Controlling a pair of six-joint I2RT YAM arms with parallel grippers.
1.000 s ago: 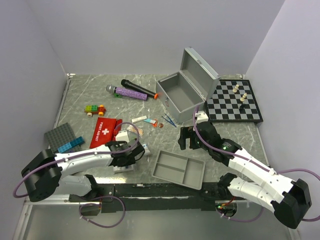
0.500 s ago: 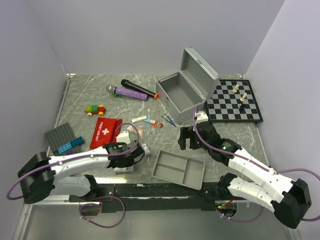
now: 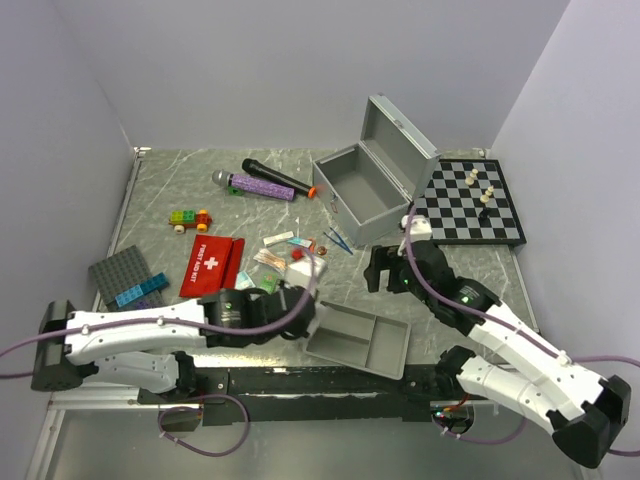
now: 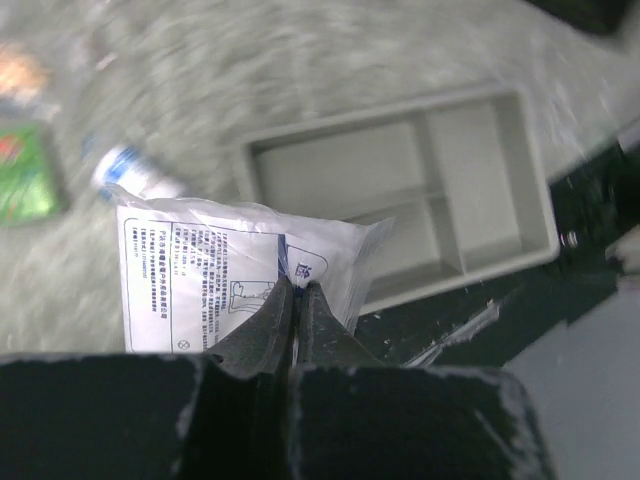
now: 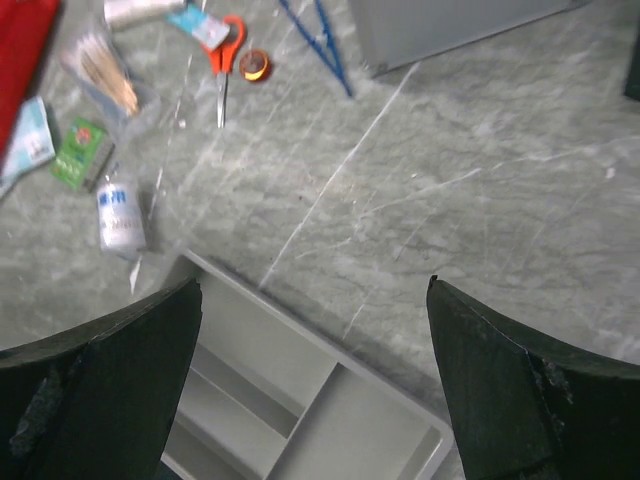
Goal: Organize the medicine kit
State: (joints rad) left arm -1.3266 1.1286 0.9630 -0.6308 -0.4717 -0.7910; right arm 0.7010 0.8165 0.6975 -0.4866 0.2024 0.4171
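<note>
Around you, the top view shows a black microphone (image 3: 275,176) and a purple microphone (image 3: 257,186) at the back. At the left sit a toy car of blocks (image 3: 188,218) and a studded grey plate (image 3: 116,271) carrying a blue brick (image 3: 140,291). A chessboard (image 3: 468,206) with a few pieces lies just right of the case (image 3: 372,182). Your left arm stretches across the table in front of the red pouch (image 3: 212,262), and its wrist hides much of the loose clutter from above. Only the left wrist camera shows your left gripper (image 4: 296,297) clearly: its jaws are pinched tight on the lower edge of a white printed packet (image 4: 215,265), whose right corner overlaps the tray (image 4: 500,170) in that view. The right wrist camera picks out orange scissors (image 5: 226,58), blue tweezers (image 5: 322,42), a small white bottle (image 5: 120,214), a green packet (image 5: 80,152) and a clear bag of sticks (image 5: 105,78). Your right gripper (image 5: 312,290) hangs spread wide and holds nothing, above the table between tray and case. The case is silver-grey and stands at the back with its lid swung up. The grey tray has 3 compartments and lies askew at the near edge between both arms. The pouch, with its white cross, lies flat at the left.
</note>
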